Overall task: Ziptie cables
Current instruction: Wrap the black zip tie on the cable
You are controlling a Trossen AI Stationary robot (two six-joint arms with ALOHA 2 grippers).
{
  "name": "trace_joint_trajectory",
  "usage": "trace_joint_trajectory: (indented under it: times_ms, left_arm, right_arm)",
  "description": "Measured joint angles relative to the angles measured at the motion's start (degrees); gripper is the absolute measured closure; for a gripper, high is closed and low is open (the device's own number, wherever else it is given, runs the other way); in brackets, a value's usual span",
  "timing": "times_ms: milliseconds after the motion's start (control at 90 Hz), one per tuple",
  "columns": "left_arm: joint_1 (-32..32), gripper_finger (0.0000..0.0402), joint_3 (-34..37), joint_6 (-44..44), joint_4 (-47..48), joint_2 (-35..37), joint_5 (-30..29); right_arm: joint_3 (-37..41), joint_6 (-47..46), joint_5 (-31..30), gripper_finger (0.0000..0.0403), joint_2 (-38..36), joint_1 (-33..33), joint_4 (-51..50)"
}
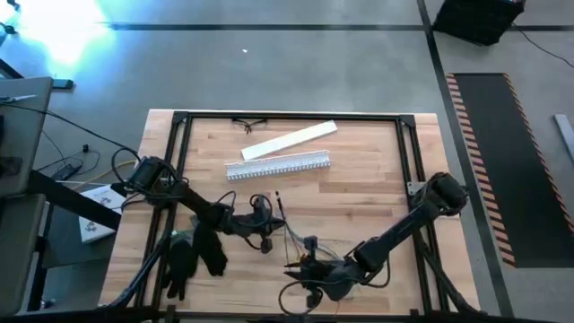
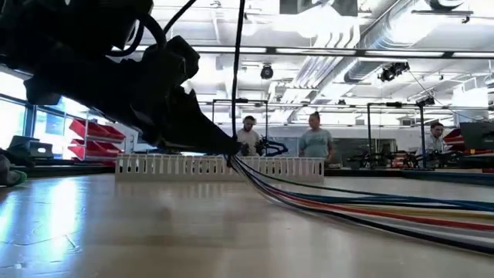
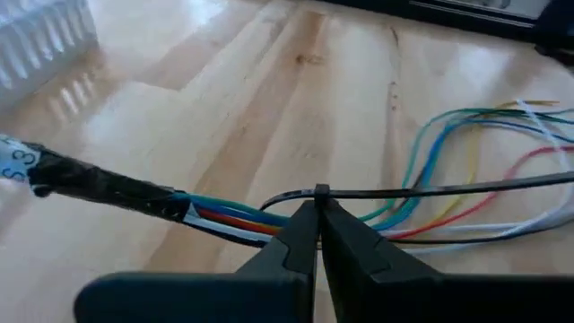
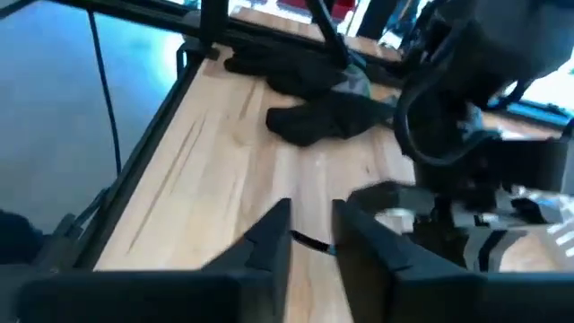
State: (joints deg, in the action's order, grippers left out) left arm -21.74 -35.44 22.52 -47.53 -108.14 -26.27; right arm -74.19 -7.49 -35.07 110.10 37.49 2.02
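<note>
Parted fingers [image 4: 278,235] — black gloves [image 4: 327,115] beyond

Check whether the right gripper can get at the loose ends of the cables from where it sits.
Probably yes. The right gripper is open and low on the table, the cables fan out beside it, and only bare wood shows between; the left gripper pinches the zip tie farther up.

Grey floor [image 1: 296,63], hazard-striped mat [image 1: 491,152]; ceiling ducts [image 2: 370,35], 3 people [image 2: 314,143] behind.

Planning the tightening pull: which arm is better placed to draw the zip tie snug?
Left, probably. The left claw is shut on the thin black zip tie crossing the multicoloured thin cables. The right claw is open, holding nothing.
</note>
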Motion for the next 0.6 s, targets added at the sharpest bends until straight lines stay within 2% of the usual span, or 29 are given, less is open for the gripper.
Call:
trace_joint_trajectory:
  times_ms: [111,256,389,600]
  left_arm:
    - [0.0,0.0401,0.0,1.31,-0.03,0.0,5.12]
    - [-0.04,0.0401,0.0,3.97,-0.15,0.0,9.38]
    - [-0.07,0.0401,0.0,5.46,-0.44,0.0,10.84]
    - [-0.07,0.0401,0.0,5.51,-2.12,0.02,12.25]
  right_arm:
    - [0.0,-4.5,1.52,0.0247,0.0,-0.72,-6.64]
    - [0.0,-16.3,6.86,0.0196,0.0,-1.99,-16.46]
    - [0.0,-26.46,6.5,0.0184,0.99,-2.57,-19.99]
    - [0.0,-32.81,4.85,0.0183,5.33,-3.23,-15.59]
